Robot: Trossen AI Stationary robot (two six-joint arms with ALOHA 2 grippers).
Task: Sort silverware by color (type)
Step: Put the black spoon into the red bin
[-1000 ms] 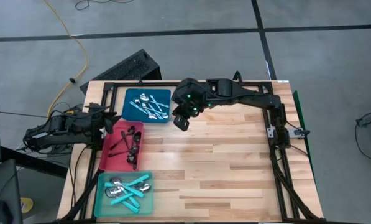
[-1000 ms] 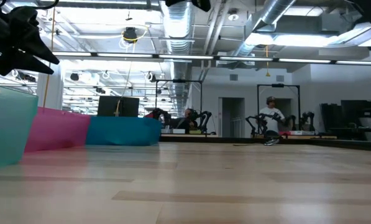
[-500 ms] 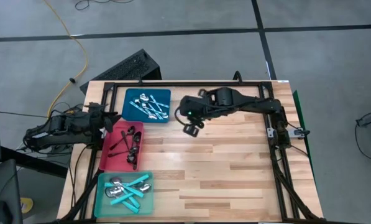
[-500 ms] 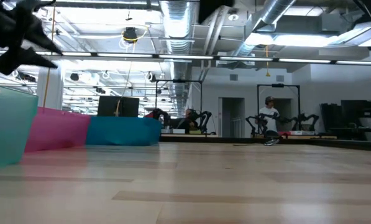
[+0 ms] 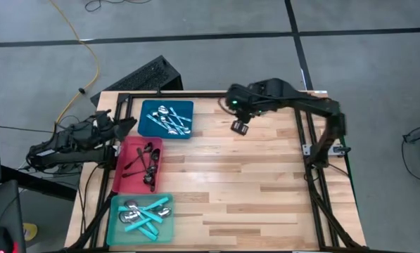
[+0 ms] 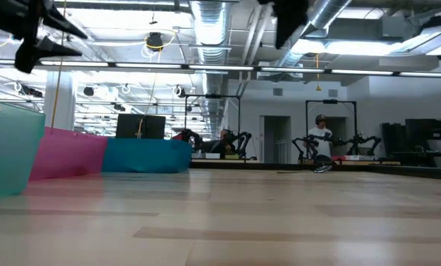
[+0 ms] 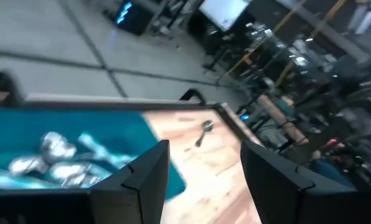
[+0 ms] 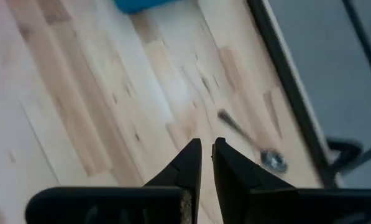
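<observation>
Right tool (image 5: 240,127) hangs above the surface (image 5: 252,183) near the far edge, right of centre. In the right wrist view its fingers (image 8: 186,163) stand nearly together, a thin gap between them, nothing held. Ahead of them one silver spoon (image 8: 250,144) lies alone on bare wood beside the black frame rail at the surface's edge; the same spoon shows in the left wrist view (image 7: 202,132).

Left tool (image 5: 124,126) sits at the far-left corner, just left of the blue tray (image 5: 147,127). Fingers (image 7: 145,177) wide apart, empty.

Trays run down the left edge:
- Blue tray, far: silver spoons (image 5: 172,119), piled loosely.
- Red tray (image 5: 120,176), middle: black spoons (image 5: 147,160).
- Teal tray (image 5: 116,226), near: turquoise-handled spoons (image 5: 146,215), with some silver bowls showing at the tray's far-left corner.

Low view: tray walls in a row at left, teal (image 6: 9,151), red (image 6: 69,155), blue (image 6: 146,155); both arms enter from above, tools clear of the wood.
</observation>
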